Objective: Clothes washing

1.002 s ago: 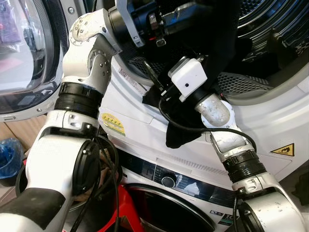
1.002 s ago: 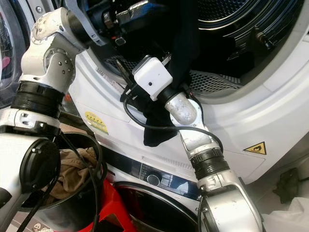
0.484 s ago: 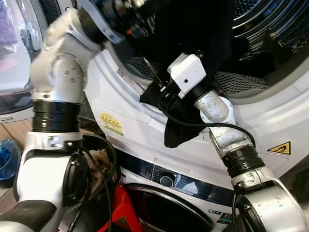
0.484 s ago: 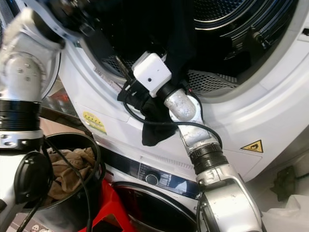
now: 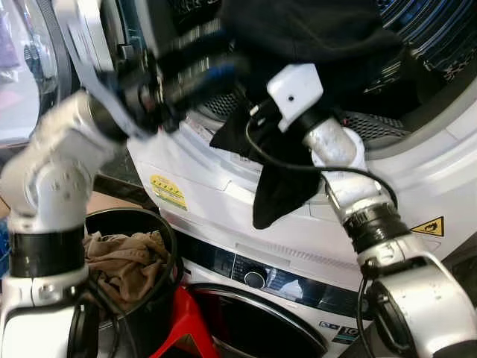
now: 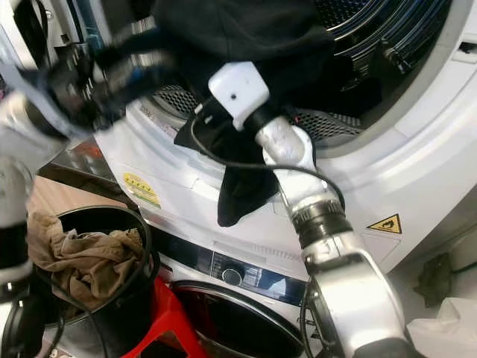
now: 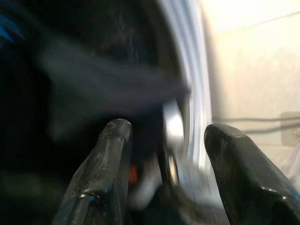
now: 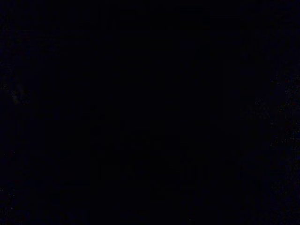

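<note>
The dark garment (image 5: 298, 45) lies half inside the upper drum (image 6: 387, 45), its tail hanging over the rim beside the buried right gripper, whose state I cannot tell, while the left gripper (image 7: 164, 136) hovers open alongside.

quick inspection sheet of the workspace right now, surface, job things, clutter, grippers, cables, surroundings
surface: white front of the upper machine, yellow sticker on it.
job's things: black garment draped out of the open drum, one end hanging down the front; beige clothes in a black basket below.
clutter: red stool beside the basket.
grippers: left gripper open, blurred, at the drum's door rim; right gripper buried in the black garment, its wrist view dark, fingers not visible.
cables: black cable looping from the right wrist camera down the right arm.
surroundings: lower machine with a dial underneath; yellow warning triangle on the right.
</note>
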